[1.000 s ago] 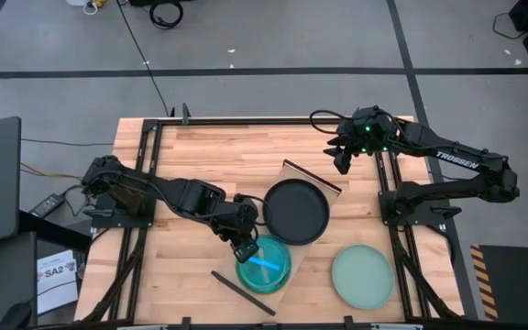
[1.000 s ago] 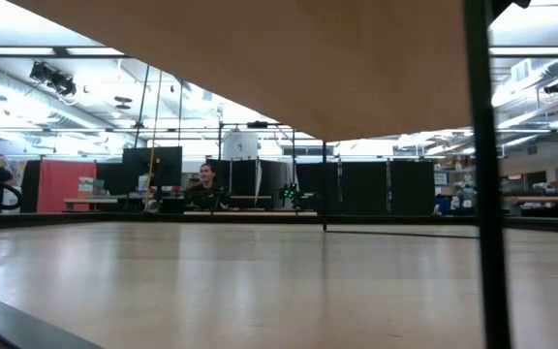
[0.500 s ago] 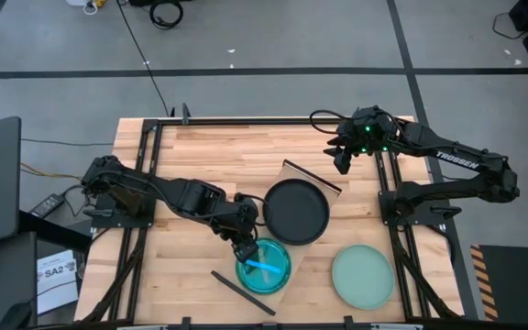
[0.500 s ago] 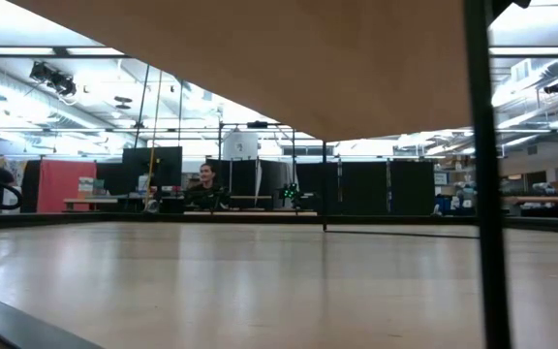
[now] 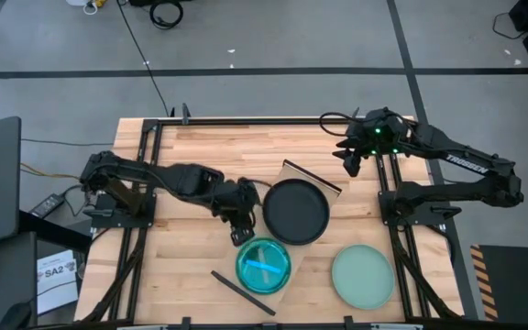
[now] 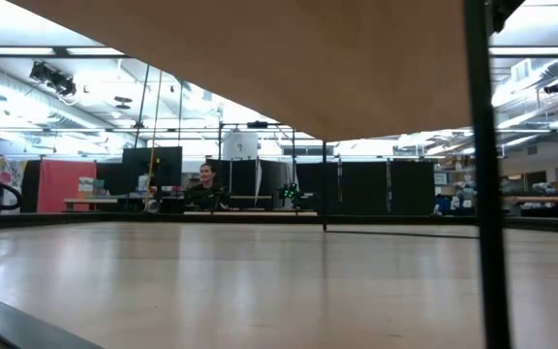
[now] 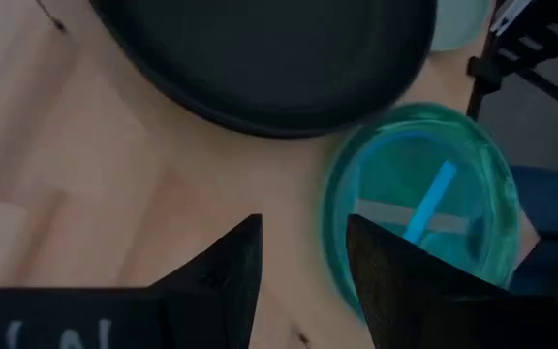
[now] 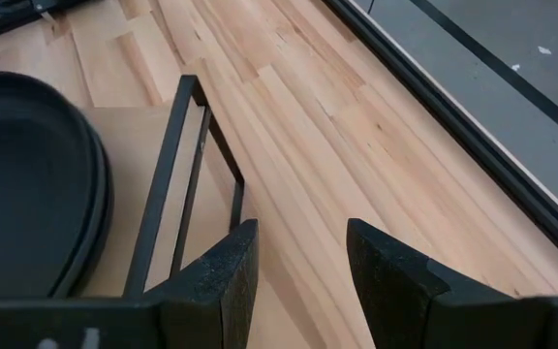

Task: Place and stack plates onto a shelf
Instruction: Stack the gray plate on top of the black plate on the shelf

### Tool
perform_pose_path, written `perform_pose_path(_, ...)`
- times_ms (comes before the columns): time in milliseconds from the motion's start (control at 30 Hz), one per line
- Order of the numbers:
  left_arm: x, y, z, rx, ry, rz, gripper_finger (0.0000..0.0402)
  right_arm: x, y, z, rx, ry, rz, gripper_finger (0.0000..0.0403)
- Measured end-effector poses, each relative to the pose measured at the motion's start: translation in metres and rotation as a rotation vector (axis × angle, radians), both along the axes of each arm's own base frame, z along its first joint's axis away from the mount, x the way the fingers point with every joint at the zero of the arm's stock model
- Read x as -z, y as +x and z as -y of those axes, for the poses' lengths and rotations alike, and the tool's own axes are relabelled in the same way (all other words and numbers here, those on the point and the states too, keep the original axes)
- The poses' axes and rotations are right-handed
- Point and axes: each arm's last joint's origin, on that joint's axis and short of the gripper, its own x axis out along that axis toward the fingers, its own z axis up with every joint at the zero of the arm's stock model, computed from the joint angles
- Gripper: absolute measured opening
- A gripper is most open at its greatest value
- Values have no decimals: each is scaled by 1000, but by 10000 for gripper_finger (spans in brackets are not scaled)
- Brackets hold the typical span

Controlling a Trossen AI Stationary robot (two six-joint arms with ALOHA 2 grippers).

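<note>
Shelf slants across the counter (image 5: 200,151) middle, toward its front edge.
Large plate (image 5: 296,211) sits on shelf (image 5: 312,174) rear end; small plate (image 5: 264,265) on its front end; another large plate (image 5: 362,274) on counter, front-right corner.

The high view looks straight down from far above, so the whole table (image 5: 200,156) and both arms fit in the frame, with grey floor around. The low view sits at table-top height, under the shelf (image 6: 337,58), and faces level across the wood to the room behind. The left wrist view looks down from very near on the teal plate (image 7: 424,208) and the black plate (image 7: 269,58). The right wrist view looks obliquely along the table. The 2 wrist views and the high view share the black plate.
</note>
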Motion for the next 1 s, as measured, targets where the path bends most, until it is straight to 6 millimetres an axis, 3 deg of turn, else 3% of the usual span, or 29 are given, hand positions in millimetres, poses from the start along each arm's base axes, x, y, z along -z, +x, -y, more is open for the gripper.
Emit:
perform_pose_path(267, -25, -24, -36, 51, 150, 45, 157, -11, -26, -16, 22, 28, 76, 165)
perform_pose_path(467, -30, -41, -50, 108, 224, 56, 157, -14, -38, -33, -8, 93, 110, 165)
perform_pose_path(667, -6, -66, -66, 62, 227, 36, 157, -11, -42, -48, -66, 173, 78, 165)
perform_pose_path(1000, 32, -110, -81, -71, 187, 158, 157, -2, -50, -73, -89, 292, -40, 165)
